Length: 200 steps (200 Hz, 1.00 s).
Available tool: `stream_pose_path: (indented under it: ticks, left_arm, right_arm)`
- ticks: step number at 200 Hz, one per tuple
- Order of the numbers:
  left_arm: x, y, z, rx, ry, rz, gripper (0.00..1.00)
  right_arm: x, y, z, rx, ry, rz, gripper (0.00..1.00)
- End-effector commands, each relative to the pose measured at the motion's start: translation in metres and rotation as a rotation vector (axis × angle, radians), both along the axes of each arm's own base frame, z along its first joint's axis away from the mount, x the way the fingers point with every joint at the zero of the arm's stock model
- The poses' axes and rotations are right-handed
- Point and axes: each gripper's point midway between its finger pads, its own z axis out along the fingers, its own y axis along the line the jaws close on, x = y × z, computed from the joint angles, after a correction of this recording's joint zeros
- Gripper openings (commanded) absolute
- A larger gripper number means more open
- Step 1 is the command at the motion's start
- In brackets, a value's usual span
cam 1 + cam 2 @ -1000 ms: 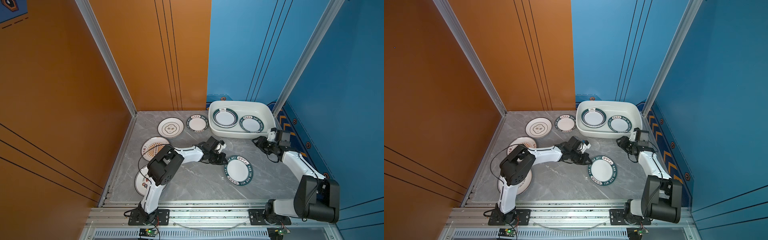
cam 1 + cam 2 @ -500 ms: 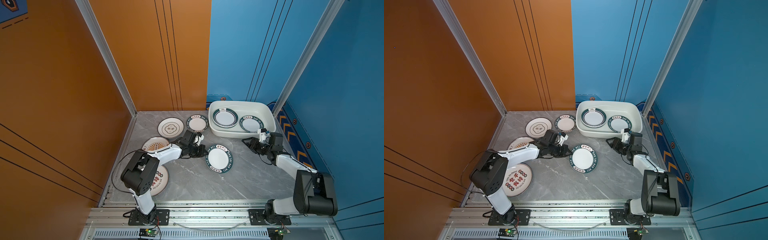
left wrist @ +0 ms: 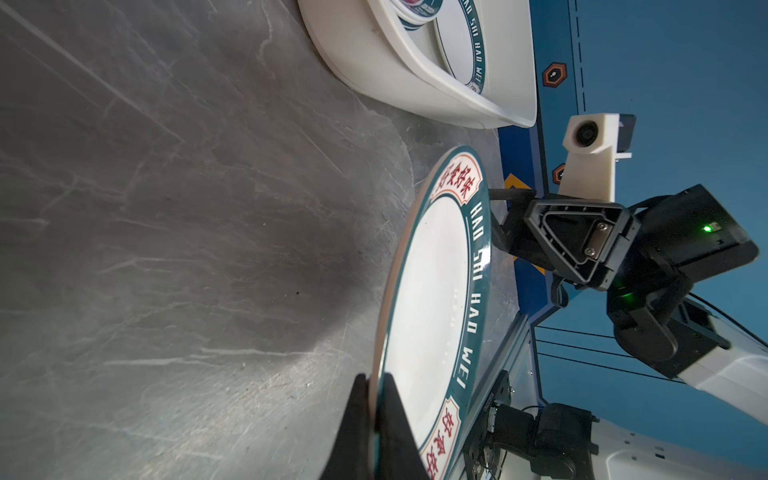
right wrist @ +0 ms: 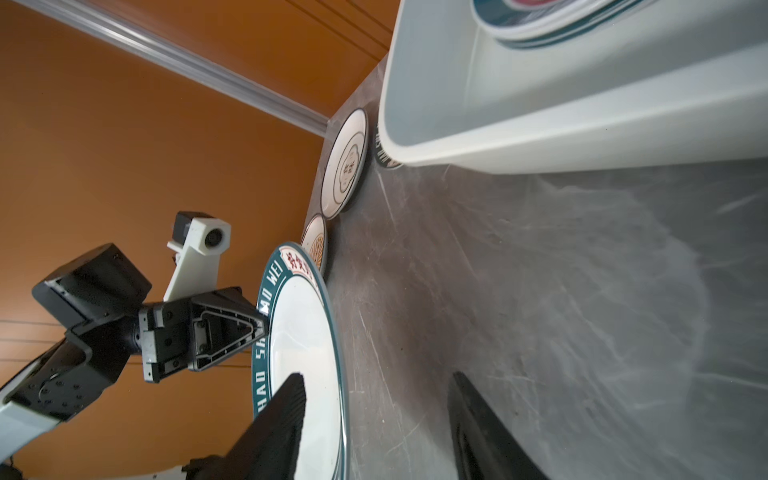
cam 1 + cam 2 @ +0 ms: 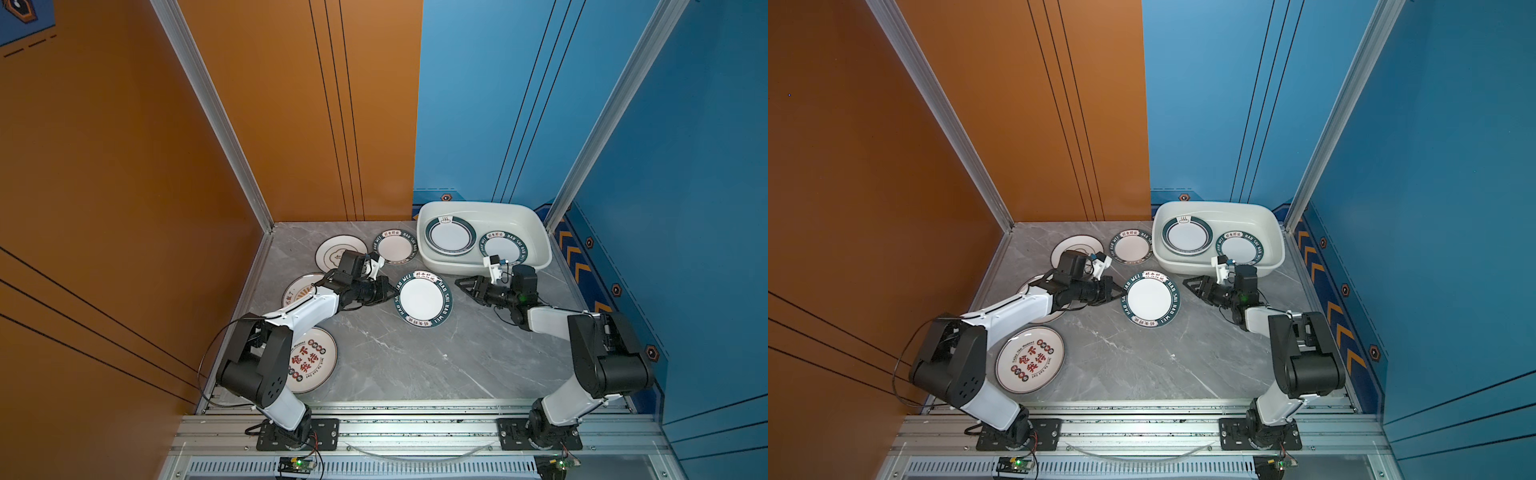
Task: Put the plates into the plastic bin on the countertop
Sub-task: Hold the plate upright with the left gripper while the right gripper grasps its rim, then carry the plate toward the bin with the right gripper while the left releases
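Meanwhile, the left gripper (image 5: 392, 293) was clamped tight on the near rim of a green-rimmed lettered plate (image 5: 423, 299), its two fingers pinching the edge, as the left wrist view showed plainly. That plate sat face up over the middle of the countertop (image 5: 415, 361), and the shadow under it suggested it was raised off the surface. The right gripper (image 5: 459, 283) pointed at the plate's opposite rim from just beside it, its jaws parted and gripping nothing; whether a finger touched the rim could not be told. The plastic bin (image 5: 486, 214) stood in the back right corner and held a green-banded plate (image 5: 451, 236) stacked on at least one other, and a smaller lettered plate (image 5: 500, 248) beside them. Another lettered plate (image 5: 395, 247) lay on the countertop just beside the bin, with a quatrefoil plate (image 5: 330, 249) next to it. A sunburst plate (image 5: 299, 286) lay partly under the left arm, and a plate with Chinese characters (image 5: 316, 361) lay near the front left.
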Motion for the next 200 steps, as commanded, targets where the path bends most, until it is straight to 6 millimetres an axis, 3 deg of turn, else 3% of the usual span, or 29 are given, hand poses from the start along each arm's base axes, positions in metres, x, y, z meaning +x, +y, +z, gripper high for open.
stream_pose_path:
  ticks: [1,55,60,111,180,200]
  left_arm:
    - [-0.003,-0.003,0.019,-0.051,-0.018,-0.029,0.0]
    - [0.008,0.004,0.011,-0.035,-0.017,-0.01,0.0]
    - [0.016,0.002,0.022,-0.042,-0.044,-0.009,0.0]
    - [0.029,0.004,0.022,-0.014,-0.065,-0.002,0.0]
    - [0.036,0.01,0.022,0.006,-0.087,0.014,0.0]
    - [0.037,0.012,0.021,0.013,-0.091,0.017,0.06]
  right_arm:
    - [0.002,0.017,0.011,0.041,-0.045,0.071,0.57]
    - [-0.005,0.048,0.012,0.095,-0.041,0.161,0.48]
    - [-0.006,0.051,0.012,0.098,-0.039,0.17,0.46]
    - [-0.014,0.078,0.017,0.121,-0.034,0.257,0.31]
    - [-0.017,0.089,0.025,0.145,-0.023,0.284,0.11]
    - [-0.016,0.088,0.028,0.15,-0.024,0.281,0.06]
